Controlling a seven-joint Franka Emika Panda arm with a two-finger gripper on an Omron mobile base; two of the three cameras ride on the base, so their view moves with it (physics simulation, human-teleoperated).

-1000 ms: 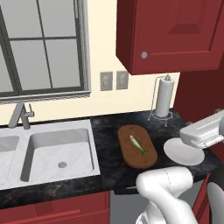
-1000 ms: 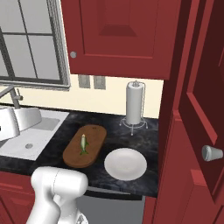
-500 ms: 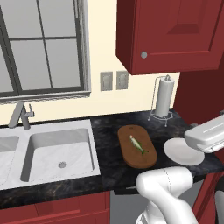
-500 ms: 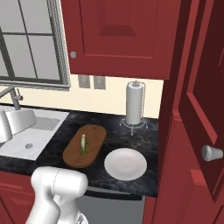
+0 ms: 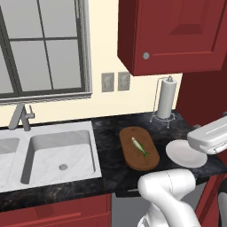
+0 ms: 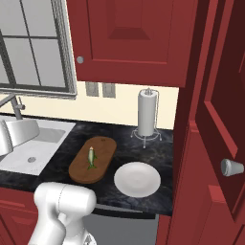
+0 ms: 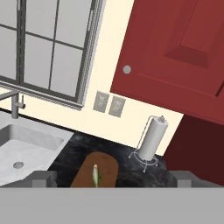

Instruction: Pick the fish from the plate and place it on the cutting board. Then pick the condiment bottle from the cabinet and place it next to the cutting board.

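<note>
The small silvery-green fish [image 5: 140,146] [image 6: 91,157] [image 7: 95,175] lies lengthwise on the brown cutting board [image 5: 133,156] [image 6: 79,168] [image 7: 107,164]. To the board's right sits the round white plate [image 5: 179,154] [image 6: 137,179], bare. The tall dark red cabinet [image 6: 210,143] [image 5: 201,99] stands at the counter's right end, one door with a silver knob [image 6: 232,167] swung toward me. The condiment bottle is hidden. My gripper [image 7: 113,177] is open and holds nothing, looking from well back at the board and wall. A white arm link [image 5: 210,137] hangs over the plate's right side.
A paper towel roll [image 5: 165,99] [image 6: 147,115] [image 7: 153,135] on a wire stand is at the back of the black counter. A red wall cupboard [image 5: 177,35] hangs above it. The sink [image 5: 60,153] and faucet [image 5: 20,117] lie left, under the window.
The white arm link at the right of the left base view has sunk slightly lower and rightward. Fish, board and plate have not moved; the gripper stays open.
</note>
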